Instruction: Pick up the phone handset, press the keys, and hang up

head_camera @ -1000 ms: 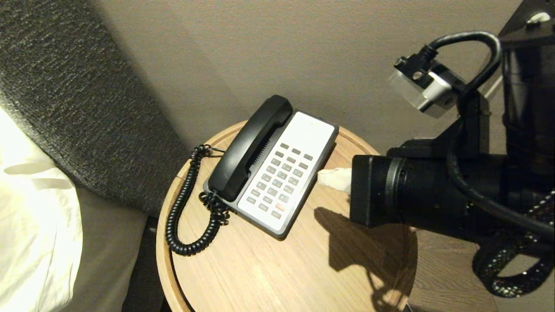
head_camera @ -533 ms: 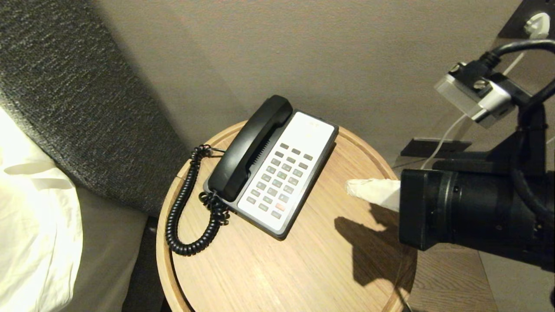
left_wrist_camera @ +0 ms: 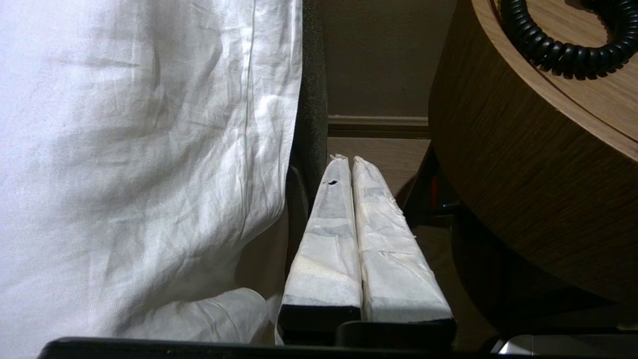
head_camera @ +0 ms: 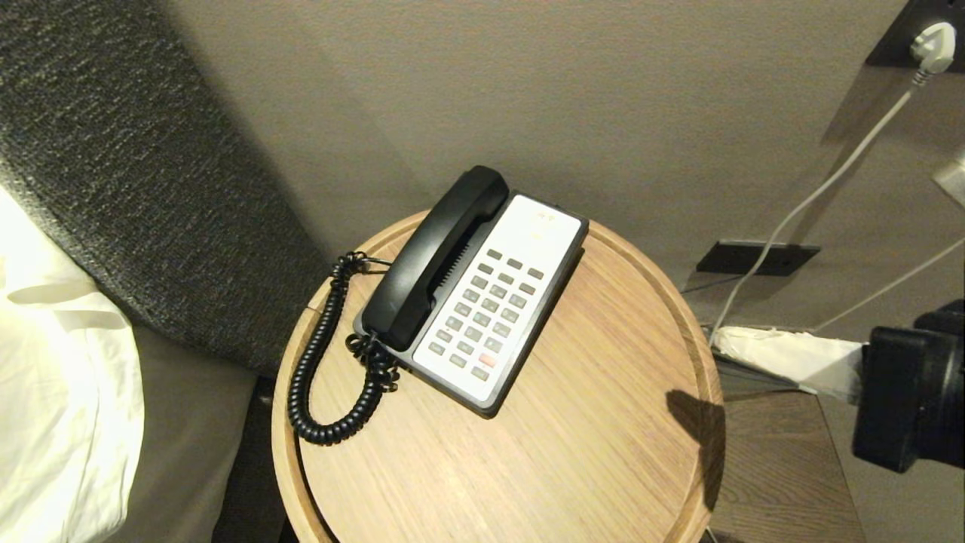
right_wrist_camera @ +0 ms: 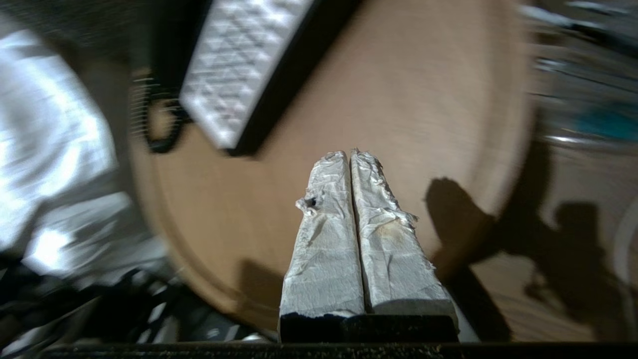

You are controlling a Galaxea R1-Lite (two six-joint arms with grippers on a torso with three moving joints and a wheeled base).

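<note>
The phone handset (head_camera: 436, 256) lies in its place on the left side of the phone base (head_camera: 490, 302). The base is white on top with rows of grey keys (head_camera: 488, 309) and one red key near its close end. The phone sits slanted on the round wooden worktop (head_camera: 573, 452), toward the far left part of it. A black curly cord (head_camera: 317, 362) runs from the near end of the handset, loops out over the left side of the worktop and comes back to the phone.

The right end effector (head_camera: 720, 341) is at the right, off past the right edge of the worktop and well apart from the phone. Its two white wrapped fingers (right_wrist_camera: 329, 239) are pressed flat together with nothing between them. Its dark shadow falls on the right rim of the worktop.

The left end effector (left_wrist_camera: 349, 162) hangs low down at the left, between the white bed sheet (left_wrist_camera: 139, 149) and the curved wooden side of the worktop. Its wrapped fingers are also squeezed tight together and hold nothing. It does not show in the head view.

A white plug (head_camera: 932, 38) sits in the wall at the far right, with a thin white wire (head_camera: 791, 219) hanging down from it
</note>
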